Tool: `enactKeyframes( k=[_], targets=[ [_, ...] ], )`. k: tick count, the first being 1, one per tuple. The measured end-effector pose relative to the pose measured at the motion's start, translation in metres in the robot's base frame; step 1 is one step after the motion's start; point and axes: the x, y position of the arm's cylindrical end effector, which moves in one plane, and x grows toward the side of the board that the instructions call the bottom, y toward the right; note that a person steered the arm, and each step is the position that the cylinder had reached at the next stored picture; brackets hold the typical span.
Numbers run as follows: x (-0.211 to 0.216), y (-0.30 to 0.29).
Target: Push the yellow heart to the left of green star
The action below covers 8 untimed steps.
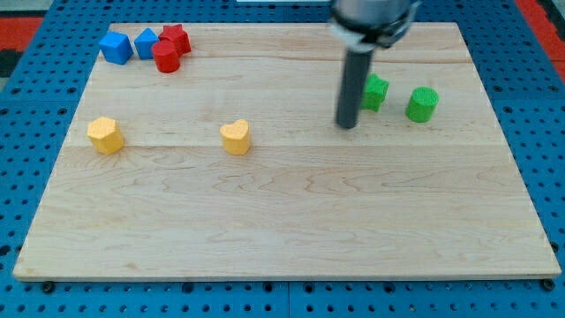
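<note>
Only one camera view here. No claw on this rig, so nothing opens or grips, just my tip [347,125] resting on the worktop [291,221] right beside the green star [375,92], on its left. The yellow heart [236,138] sits well apart, toward the view's left. Risk I see: swinging round to get behind the heart could clip the star, or an off-centre shove spins the heart away.

Open worktop [291,221] between yellow heart [236,137] and green star [375,92]; only tip [347,125] stands there, just left of star. Green cylinder [423,104] beyond.
</note>
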Motion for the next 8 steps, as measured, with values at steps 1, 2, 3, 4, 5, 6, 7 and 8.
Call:
enactKeyframes(
  k=[1, 2, 3, 4, 5, 6, 7, 8],
  targets=[
    [0.064, -0.056],
    [0.056, -0.103],
    [0.005, -0.11],
    [-0.028, -0.105],
    [-0.026, -0.135],
    [-0.042, -0.139],
    [-0.066, -0.129],
    [-0.082, -0.132]
  ],
)
